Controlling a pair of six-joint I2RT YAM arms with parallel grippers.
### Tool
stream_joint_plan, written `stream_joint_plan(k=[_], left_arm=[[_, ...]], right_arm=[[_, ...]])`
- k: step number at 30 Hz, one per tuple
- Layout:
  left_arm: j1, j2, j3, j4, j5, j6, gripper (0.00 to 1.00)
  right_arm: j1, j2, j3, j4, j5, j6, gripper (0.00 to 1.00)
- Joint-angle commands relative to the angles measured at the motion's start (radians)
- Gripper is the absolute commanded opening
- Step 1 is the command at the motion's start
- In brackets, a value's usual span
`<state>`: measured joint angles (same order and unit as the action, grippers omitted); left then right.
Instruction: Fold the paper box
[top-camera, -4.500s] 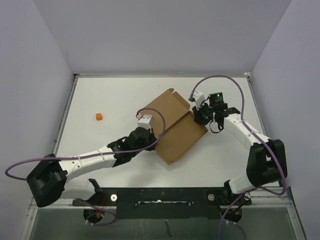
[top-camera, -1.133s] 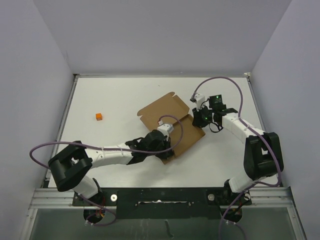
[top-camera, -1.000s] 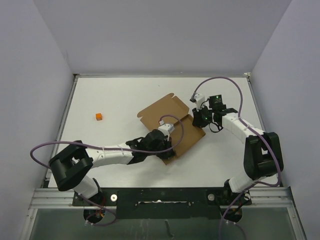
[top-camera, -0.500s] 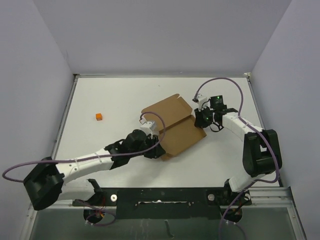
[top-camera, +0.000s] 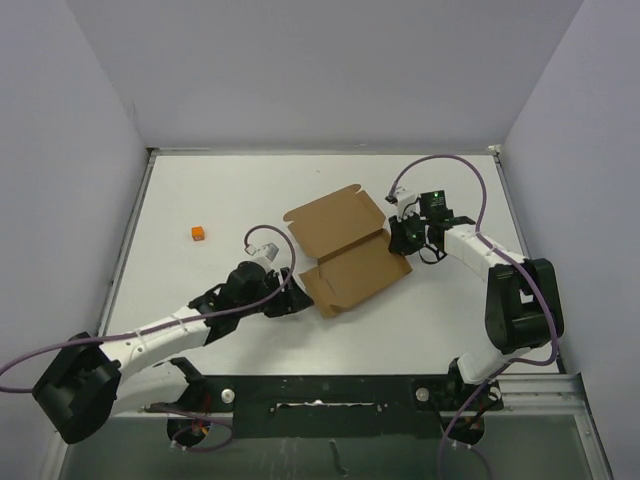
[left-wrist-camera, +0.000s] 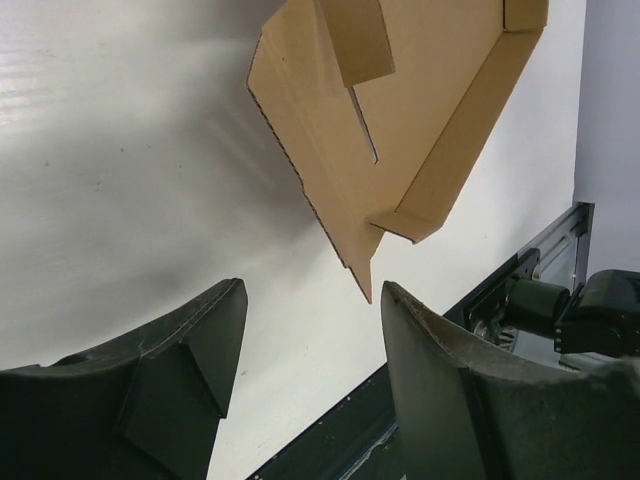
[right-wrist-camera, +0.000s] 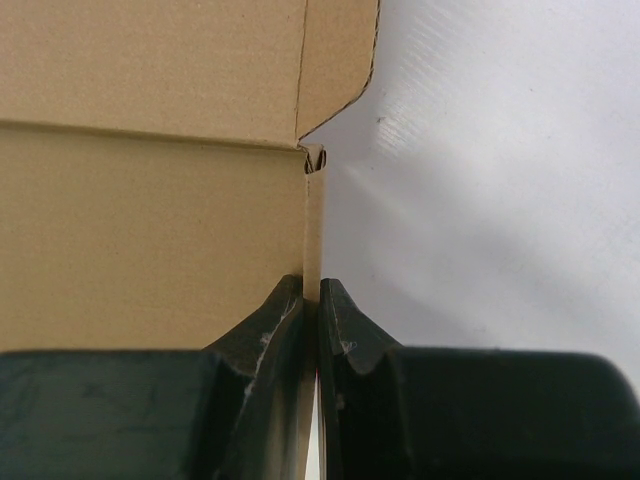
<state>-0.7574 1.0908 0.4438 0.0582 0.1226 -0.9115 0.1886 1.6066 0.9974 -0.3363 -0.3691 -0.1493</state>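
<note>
Top external view: a white table (top-camera: 200, 190) fills most of the frame, closed in by pale walls on three sides. Two white-and-black arms reach in from its near edge, each trailing a purple cable.

The box (top-camera: 345, 250) lies a little right of the table's middle, turned at an angle. It is one brown sheet with two broad panels meeting at a crease, the far panel tilted up and the near panel lying lower. From the left wrist, the box (left-wrist-camera: 400, 130) has one side wall folded up along an edge with a small tab turned in at the corner, plus a slit and a loose flap in the floor panel. Only its own flaps and tabs sit within that shallow tray shape.

The right gripper (top-camera: 400, 240) is at the box's right corner. From the right wrist, the gripper (right-wrist-camera: 310, 290) has its fingers nearly together, pinching a thin upright strip of the box (right-wrist-camera: 150, 220) edge-on between them.

The left gripper (top-camera: 296, 303) sits low over the table just left of the box's near corner. From the left wrist, this gripper (left-wrist-camera: 310, 290) has its fingers spread wide with nothing gripped; the box's pointed corner lies just ahead of the gap, touching neither finger.

An orange cube (top-camera: 197, 234) rests well apart on the table's left side
</note>
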Motion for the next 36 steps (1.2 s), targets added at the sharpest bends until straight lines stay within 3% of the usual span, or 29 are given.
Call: stream_joint_plan(k=[1, 9, 14, 16, 23, 29, 36], left_arm=[[0.001, 0.069, 0.053, 0.133, 0.034, -0.052, 0.54], [0.000, 0.239, 0.134, 0.217, 0.055, -0.073, 0.36], [0.000, 0.295, 0.184, 0.228, 0.053, -0.068, 0.08], [0.000, 0.306, 0.221, 0.181, 0.038, -0.050, 0.01], [0.001, 0.357, 0.368, -0.066, -0.023, -0.007, 0.00], [0.005, 0.416, 0.458, -0.158, -0.027, 0.021, 0.00], [0.032, 0.463, 0.486, -0.111, 0.024, 0.033, 0.19]], right_arm=[[0.002, -0.013, 0.000, 0.053, -0.003, 0.010, 0.00], [0.017, -0.006, -0.002, 0.056, 0.000, 0.010, 0.00], [0.025, 0.003, -0.002, 0.064, 0.027, 0.044, 0.00], [0.029, 0.005, -0.005, 0.067, 0.030, 0.064, 0.00], [0.057, 0.025, -0.017, 0.088, 0.026, 0.137, 0.00], [0.082, 0.047, -0.017, 0.089, 0.025, 0.167, 0.00], [0.089, 0.073, -0.011, 0.081, 0.016, 0.174, 0.00]])
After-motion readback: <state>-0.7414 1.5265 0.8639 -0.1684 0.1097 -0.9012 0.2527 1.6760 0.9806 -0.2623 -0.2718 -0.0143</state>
